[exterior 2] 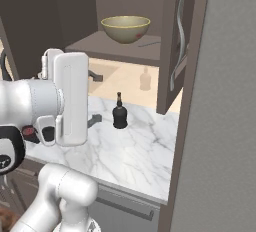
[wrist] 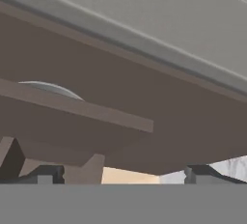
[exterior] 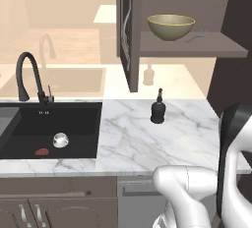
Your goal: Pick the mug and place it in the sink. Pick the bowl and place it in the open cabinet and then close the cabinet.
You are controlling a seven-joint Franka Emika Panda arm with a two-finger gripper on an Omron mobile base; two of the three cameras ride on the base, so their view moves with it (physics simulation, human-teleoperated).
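Left base view: the mug point(exterior: 60, 140) sits low and left, inside the black sink point(exterior: 83, 111). The bowl point(exterior: 171, 26) rests on the shelf of the open cabinet point(exterior: 129, 30), top middle. In the hand view, the end effector point(wrist: 118, 175) is spread wide, holding nothing.

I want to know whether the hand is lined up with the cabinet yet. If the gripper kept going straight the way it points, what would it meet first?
Probably the open cabinet door or the brown side panel beside it: the hand view looks sideways at it, between the open gripper tips. Depth is unclear.
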